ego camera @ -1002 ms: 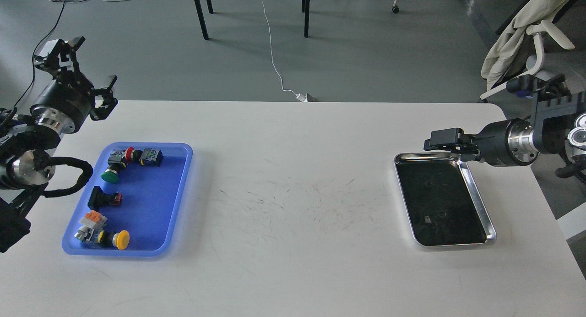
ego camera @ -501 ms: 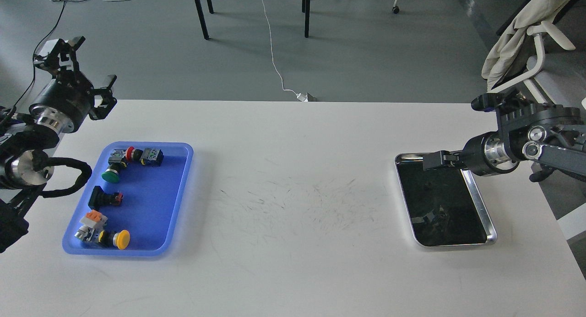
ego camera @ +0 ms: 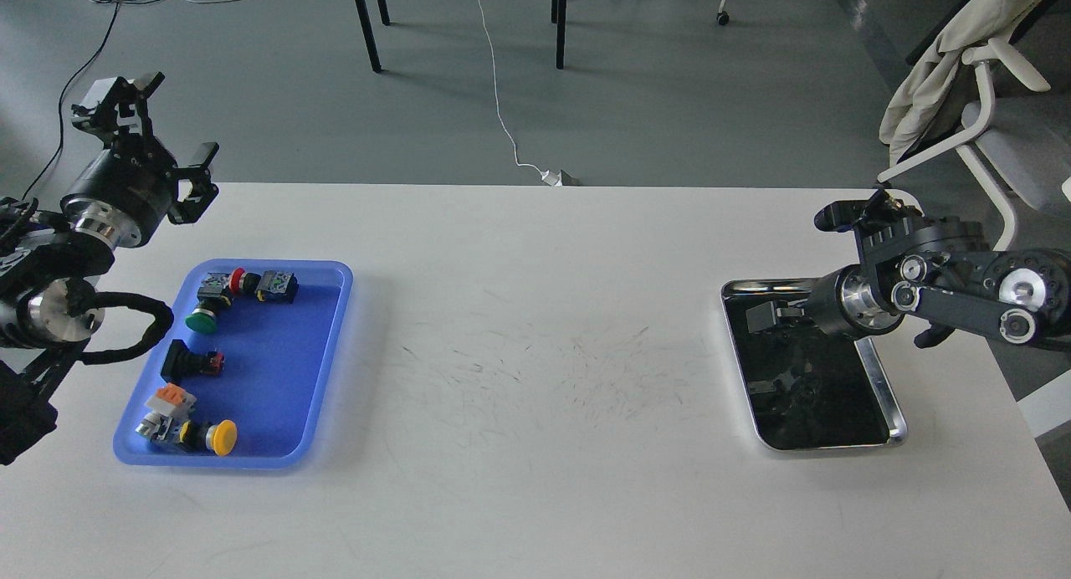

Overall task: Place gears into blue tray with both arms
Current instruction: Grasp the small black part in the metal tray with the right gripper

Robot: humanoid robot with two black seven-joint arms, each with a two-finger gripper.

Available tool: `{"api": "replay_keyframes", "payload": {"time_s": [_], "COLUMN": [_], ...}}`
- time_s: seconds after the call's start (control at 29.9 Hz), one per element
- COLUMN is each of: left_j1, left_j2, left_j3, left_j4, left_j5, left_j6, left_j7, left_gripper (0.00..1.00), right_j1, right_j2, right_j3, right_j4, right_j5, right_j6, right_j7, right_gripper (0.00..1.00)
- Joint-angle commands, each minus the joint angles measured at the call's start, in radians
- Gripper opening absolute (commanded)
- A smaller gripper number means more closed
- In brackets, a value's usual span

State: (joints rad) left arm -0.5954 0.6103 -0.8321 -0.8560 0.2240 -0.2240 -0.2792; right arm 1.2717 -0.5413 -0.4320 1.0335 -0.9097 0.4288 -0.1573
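The blue tray [ego camera: 344,311] lies at the table's left and holds several push-button switches with red, green and yellow caps. My left gripper [ego camera: 161,127] hangs open above the table's far left corner, behind the tray, with nothing between its fingers. My right gripper [ego camera: 763,318] reaches down over the far end of the steel tray [ego camera: 880,380], dark against its mirror-like bottom, so its fingers cannot be told apart. The gears cannot be made out among the dark reflections in the steel tray.
A chair with a pale cloth over it [ego camera: 954,69] stands beyond the table's right corner. Table legs [ego camera: 368,27] and a white cable [ego camera: 502,119] are on the floor behind. Scuff marks cover the white table's middle [ego camera: 552,361].
My right arm has swung its wrist down and its gripper has dropped low over the steel tray's far end. The left gripper has not moved and stays open.
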Motion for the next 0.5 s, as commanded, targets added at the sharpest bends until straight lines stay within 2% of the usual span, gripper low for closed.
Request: {"api": "replay_keyframes", "payload": {"time_s": [0.0,0.1,0.37,0.47], "left_j1": [-0.001,-0.001,-0.001,-0.001], "left_j2": [0.000,0.000,0.000,0.002], "left_j3": [-0.001,-0.001,-0.001,-0.001], "left_j4": [0.000,0.000,0.000,0.000], "left_j5": [0.000,0.000,0.000,0.000], "left_j6": [0.002,0.002,0.003,0.002], "left_j7": [0.002,0.002,0.000,0.000], "left_gripper": [0.98,0.98,0.98,0.98], "right_j1": [0.000,0.000,0.000,-0.003], "right_j2": [0.004,0.007,0.009,0.023], "right_j3": [-0.013,-0.014,-0.039,-0.040], "right_j4": [-0.001,-0.003,-0.016,-0.027], "right_j5": [0.000,-0.002,-0.008,-0.008], "right_j6": [0.001,0.002,0.004,0.004], "right_j7": [0.004,0.004,0.004,0.005], "right_gripper": [0.92,0.90,0.70,0.70]}}
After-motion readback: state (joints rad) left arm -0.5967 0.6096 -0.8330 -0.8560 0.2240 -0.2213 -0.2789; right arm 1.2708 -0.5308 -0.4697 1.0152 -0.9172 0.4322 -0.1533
